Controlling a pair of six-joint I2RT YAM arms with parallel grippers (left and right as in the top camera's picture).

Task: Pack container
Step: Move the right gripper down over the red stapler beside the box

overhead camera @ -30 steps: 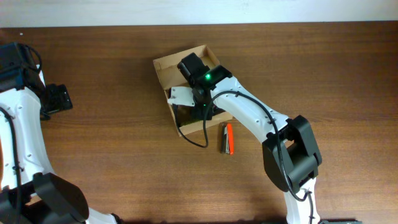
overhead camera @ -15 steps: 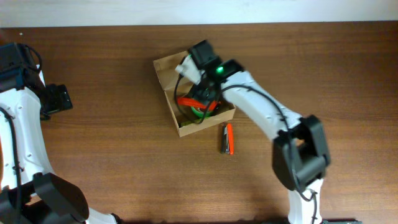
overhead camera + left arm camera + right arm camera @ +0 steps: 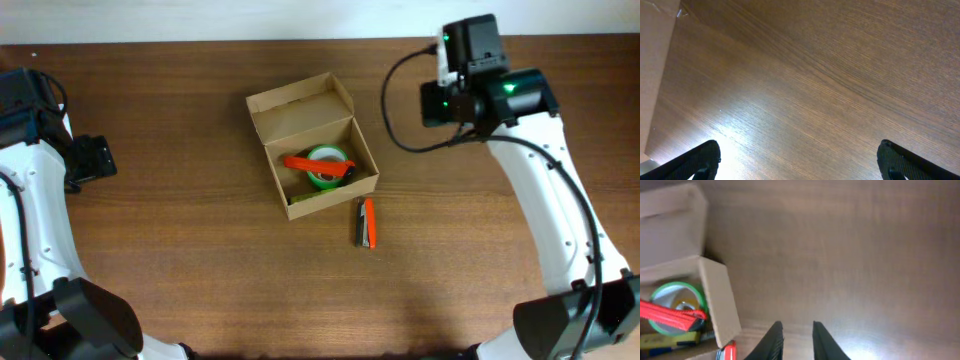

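Two jaw states: right gripper (image 3: 795,327) jaws nearly together on nothing, left gripper (image 3: 799,152) jaws wide apart over bare tabletop (image 3: 815,75). Container (image 3: 300,115) sits mid-tabletop, lid open, green tape roll (image 3: 327,160) inside, well to the left of my right jaws. Orange stapler (image 3: 369,222) lies loose just outside its near-right wall, long axis front-to-back. Right arm is nearer, reached out far-right; left arm sits at the left edge.

L end effector (image 3: 799,161): wide open, empty | R end effector (image 3: 797,340): fingers nearly together, empty
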